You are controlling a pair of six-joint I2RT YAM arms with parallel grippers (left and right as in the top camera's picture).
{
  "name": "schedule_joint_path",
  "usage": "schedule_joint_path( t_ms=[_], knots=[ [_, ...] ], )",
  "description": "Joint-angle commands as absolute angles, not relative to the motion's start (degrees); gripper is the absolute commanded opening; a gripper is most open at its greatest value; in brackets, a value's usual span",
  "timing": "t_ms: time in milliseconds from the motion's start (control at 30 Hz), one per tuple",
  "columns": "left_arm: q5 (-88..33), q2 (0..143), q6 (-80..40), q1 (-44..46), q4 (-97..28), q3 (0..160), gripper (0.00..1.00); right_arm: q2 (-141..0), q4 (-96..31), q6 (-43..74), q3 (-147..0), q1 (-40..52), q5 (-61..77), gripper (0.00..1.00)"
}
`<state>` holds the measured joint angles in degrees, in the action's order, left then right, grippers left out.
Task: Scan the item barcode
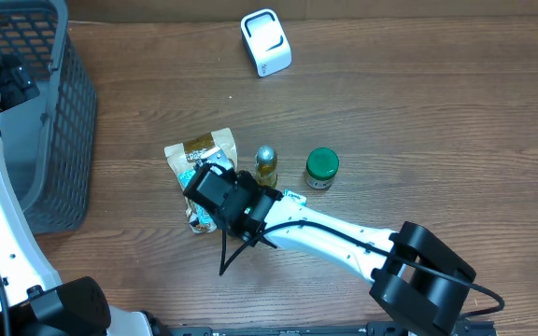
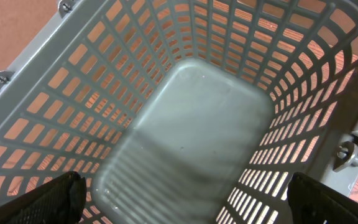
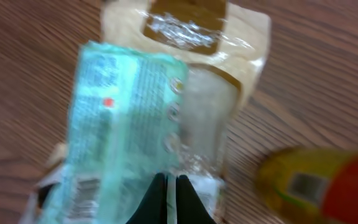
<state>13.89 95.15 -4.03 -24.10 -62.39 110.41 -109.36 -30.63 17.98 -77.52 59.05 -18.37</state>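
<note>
We see a blue-green packet (image 3: pixel 123 124) lying flat near the middle of the brown table (image 1: pixel 418 112). It rests on top of a tan pouch (image 3: pixel 250 56), and the two touch. The packet is long and thin. In the right wrist view its long side runs up and away from the fingers, leaning a bit to the right. Its near end is by the fingertips and its far end points at the brown label on the pouch. From above, the packet runs mostly up and down the picture. The side with small print and a little red mark faces up. The print is too blurry for us to read, but we can pick out what looks like a barcode near the near end.

The right gripper (image 3: pixel 171 199) sits low over the near end of the packet. Its two fingers are pressed together. We cannot tell if they pinch the packet's edge.

Just beside the pouch stands a yellow bottle (image 1: pixel 266 168) with a silver cap. Next to it is a jar (image 1: pixel 322 166) with a green lid. The white scanner (image 1: pixel 265 42) is well apart, at the far edge of the table.

The left gripper (image 2: pixel 194 199) hangs over the grey basket (image 2: pixel 73 93). Its fingers are spread wide and hold nothing.
</note>
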Motion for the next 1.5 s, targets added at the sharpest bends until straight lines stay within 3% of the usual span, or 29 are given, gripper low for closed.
schedule_joint_path(
  t_ms=[0, 733, 900, 1300, 1467],
  knots=[
    [13.50, 95.02, -2.94, -23.97, -62.37, 111.24, 0.99, -109.86, -27.07, 17.76, -77.36, 59.05, -9.87, 0.04],
    [13.47, 95.02, -2.96, -23.99, -62.37, 111.24, 1.00, -113.19, -26.22, 17.96, -77.25, 59.44, -2.39, 0.04],
    [13.50, 95.02, -2.94, -23.99, -62.37, 111.24, 0.99, -113.51, -26.17, 17.93, -77.25, 59.44, -1.74, 0.18],
    [13.47, 95.02, -2.96, -23.97, -62.37, 111.24, 1.00, -113.49, -24.49, 17.45, -77.36, 59.40, 0.16, 0.21],
    [13.47, 95.02, -2.96, -23.99, -62.37, 111.24, 1.00, -112.33, -25.34, 17.43, -79.81, 58.87, 0.14, 0.42]
  ],
)
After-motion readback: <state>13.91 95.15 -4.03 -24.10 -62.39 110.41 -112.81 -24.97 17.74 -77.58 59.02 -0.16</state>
